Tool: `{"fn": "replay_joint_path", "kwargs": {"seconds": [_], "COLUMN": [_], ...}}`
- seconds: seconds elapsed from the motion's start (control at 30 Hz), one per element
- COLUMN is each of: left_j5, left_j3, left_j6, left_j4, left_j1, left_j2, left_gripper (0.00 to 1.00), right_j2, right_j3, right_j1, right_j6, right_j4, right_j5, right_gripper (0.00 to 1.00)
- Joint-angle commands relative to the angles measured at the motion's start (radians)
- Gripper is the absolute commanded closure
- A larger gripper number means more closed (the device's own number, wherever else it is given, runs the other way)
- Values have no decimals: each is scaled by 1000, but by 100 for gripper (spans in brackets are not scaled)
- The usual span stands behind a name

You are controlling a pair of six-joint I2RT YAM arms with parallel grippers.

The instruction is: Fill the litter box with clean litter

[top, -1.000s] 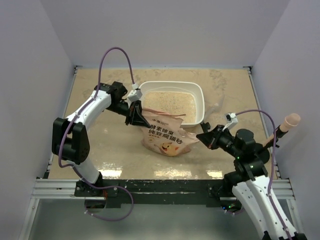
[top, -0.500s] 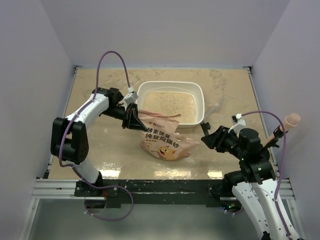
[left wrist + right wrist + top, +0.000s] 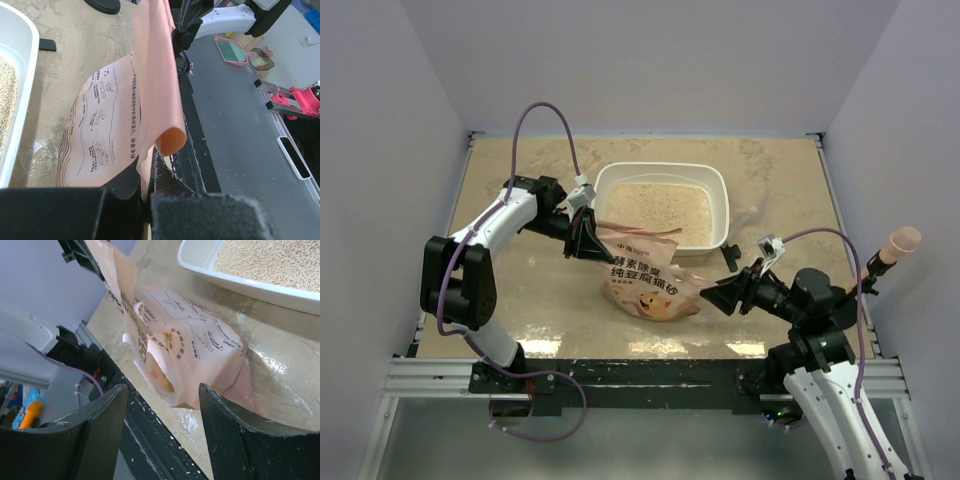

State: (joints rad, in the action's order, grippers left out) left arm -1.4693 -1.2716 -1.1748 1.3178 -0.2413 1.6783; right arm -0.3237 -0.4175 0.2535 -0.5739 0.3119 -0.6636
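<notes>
The white litter box [image 3: 721,190] sits mid-table with pale beige clean litter [image 3: 660,210] spread inside; its rim [image 3: 260,287] and litter [image 3: 280,260] also show in the right wrist view. An orange-pink printed bag [image 3: 645,275] lies on the table in front of the box. My left gripper [image 3: 582,238] is shut on the bag's upper edge [image 3: 155,90]. At the bag's right end, my right gripper [image 3: 718,298] stands open, and the bag [image 3: 190,355] lies just beyond its fingertips, untouched.
A scoop with a black handle lies just right of the litter box. Loose granules and wet-looking patches [image 3: 270,370] mark the tabletop near the bag. White walls enclose the table on three sides. The black table edge [image 3: 220,100] runs along the near side.
My right gripper let go of the bag's right end, opened, and shifted left and lower toward the bag's bottom corner. The bag sank slightly. The left gripper still holds its edge.
</notes>
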Motion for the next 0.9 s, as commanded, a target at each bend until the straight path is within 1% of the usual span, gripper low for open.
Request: {"fn": "replay_joint_path", "kwargs": {"seconds": [0.0,0.03,0.17,0.37,0.43,0.63,0.73,0.87], "left_j5": [-152,-152,-154,-154,-152,-149,-149,-149], "left_j3": [6,8,8,11,12,20,26,41], "left_j6": [-59,-62,-62,-65,-65,-74,-77,-86], "left_j4": [-3,-3,-3,-3,-3,-3,-3,-3], "left_j1": [7,7,7,7,7,7,7,7], "left_j2": [-29,-28,-25,-20,-25,-25,-22,-28], "left_gripper": [100,100,100,100,100,100,100,100], "right_j2": [49,58,31,-115,-147,-143,-150,-179], "right_j3": [32,37,72,108,108,134,140,138], "right_j1": [26,24,24,26,26,24,26,27], "right_j6": [62,62,54,46,46,36,32,34], "right_j4": [-143,-154,-265,-405,-418,-441,-441,-445], "right_j5": [-50,-39,-99,-151,-168,-180,-182,-189], "right_gripper": [36,35,35,41,41,43,49,52]}}
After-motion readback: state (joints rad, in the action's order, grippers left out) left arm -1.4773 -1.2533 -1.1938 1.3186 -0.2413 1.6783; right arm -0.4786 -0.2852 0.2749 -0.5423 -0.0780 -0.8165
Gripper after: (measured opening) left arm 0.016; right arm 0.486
